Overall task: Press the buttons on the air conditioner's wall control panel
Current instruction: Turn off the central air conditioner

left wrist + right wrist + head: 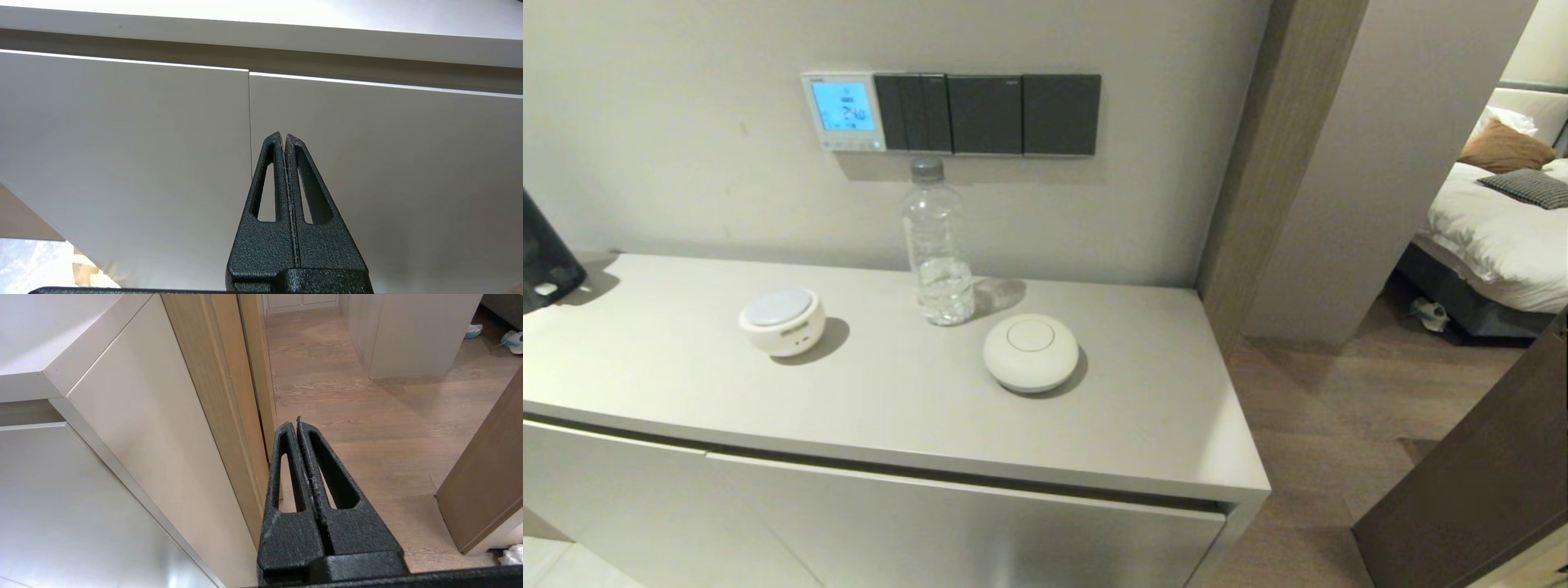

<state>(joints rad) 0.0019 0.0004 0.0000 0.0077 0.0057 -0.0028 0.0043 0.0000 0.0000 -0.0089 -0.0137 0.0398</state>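
The air conditioner's wall control panel (842,111) is a small white square on the wall above the cabinet, its screen glowing light blue with digits. The buttons (849,144) form a row of tiny pale keys along its bottom edge. Neither arm shows in the head view. My left gripper (284,135) is shut and empty, low in front of the cabinet doors (163,134). My right gripper (295,422) is shut and empty, low beside the cabinet's right end, over the wooden floor (367,400).
Dark grey switch plates (988,114) adjoin the panel on its right. On the cabinet top (890,392) stand a clear water bottle (938,245) just below the panel and two round white devices (783,321) (1031,353). A wooden door frame (1250,163) stands right.
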